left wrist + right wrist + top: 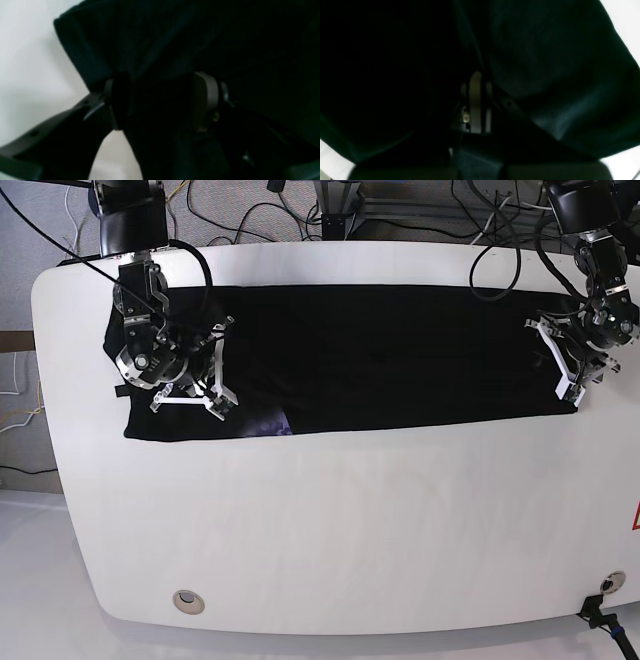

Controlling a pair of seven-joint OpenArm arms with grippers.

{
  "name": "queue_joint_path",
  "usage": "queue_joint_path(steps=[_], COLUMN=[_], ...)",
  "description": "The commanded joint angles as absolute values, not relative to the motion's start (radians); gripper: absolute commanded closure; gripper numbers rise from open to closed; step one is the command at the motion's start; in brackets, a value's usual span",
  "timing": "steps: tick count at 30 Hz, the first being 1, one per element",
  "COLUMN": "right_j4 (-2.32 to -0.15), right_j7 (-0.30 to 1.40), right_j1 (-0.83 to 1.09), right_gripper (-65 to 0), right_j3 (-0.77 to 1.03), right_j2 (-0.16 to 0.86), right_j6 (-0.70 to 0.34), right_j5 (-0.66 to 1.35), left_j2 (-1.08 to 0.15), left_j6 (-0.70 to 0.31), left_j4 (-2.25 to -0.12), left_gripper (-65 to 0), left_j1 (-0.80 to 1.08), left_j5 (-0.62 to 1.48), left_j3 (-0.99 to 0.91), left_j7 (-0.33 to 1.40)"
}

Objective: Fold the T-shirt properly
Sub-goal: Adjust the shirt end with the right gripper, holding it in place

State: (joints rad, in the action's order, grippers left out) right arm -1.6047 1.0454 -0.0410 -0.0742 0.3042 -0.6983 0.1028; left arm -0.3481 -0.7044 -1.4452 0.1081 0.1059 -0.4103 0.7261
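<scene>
Right end effector (476, 77): pads pressed flat together, apparently on a pinch of the T-shirt (380, 350), since creases in the dark cloth run up from the pad tips and folds hang on both sides of them. Sits on the garment's end at the left of the base view, a sensible place to take a corner or sleeve for carrying across.

Left end effector (161, 77): jaws standing well apart, black cloth lying in the gap between them and a hemmed edge showing just above and to the left. No squeeze evident. Placed at the opposite end of the garment, probably ready to take that edge.

T-shirt: spread as a long black band across the far half of the white worktop (350, 520), plain side up, reaching from one arm to the other. Small purple patch (278, 420) at the near edge, likely a turned-up bit of the printed side.

Hard to make out: both wrist views nearly black and soft in focus. Layers caught between the closed pads not countable. Collar, sleeves and hem not separable in the base view. Cloth under the right arm hidden by it. Cables (250, 200) beyond the far rim cut off by the frame.
</scene>
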Motion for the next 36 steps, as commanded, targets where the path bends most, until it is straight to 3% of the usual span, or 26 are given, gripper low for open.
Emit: queue_joint_path(steps=[1,10,20,28,36], right_j4=[-1.655,-1.816,-1.856,-1.942,-1.954], right_j7=[1.124,1.325,1.348,1.388,1.391], right_j1=[-0.051,-0.044,0.047,0.081,0.001], right_gripper=[0.0,0.0,0.0,0.0,0.0], right_j3=[-0.071,-0.073,-0.116,-0.282,-0.28], right_j2=[0.318,0.197,0.044,-0.005,-0.004], right_j6=[-0.698,-0.698,-0.698,-0.698,-0.698], right_j5=[0.079,0.079,0.081,0.081,0.081], left_j2=[-0.369,-0.364,-0.364,-0.363,-0.363], left_j6=[-0.698,-0.698,-0.698,-0.698,-0.698], left_j4=[-1.478,-1.474,-1.472,-1.472,-1.471], left_gripper=[-35.8,-35.8,-35.8,-35.8,-35.8], left_j1=[0.101,0.102,0.101,0.101,0.101], left_j5=[0.09,0.09,0.09,0.09,0.09], left_j3=[-0.417,-0.414,-0.414,-0.412,-0.412], left_j7=[0.734,0.734,0.734,0.734,0.734])
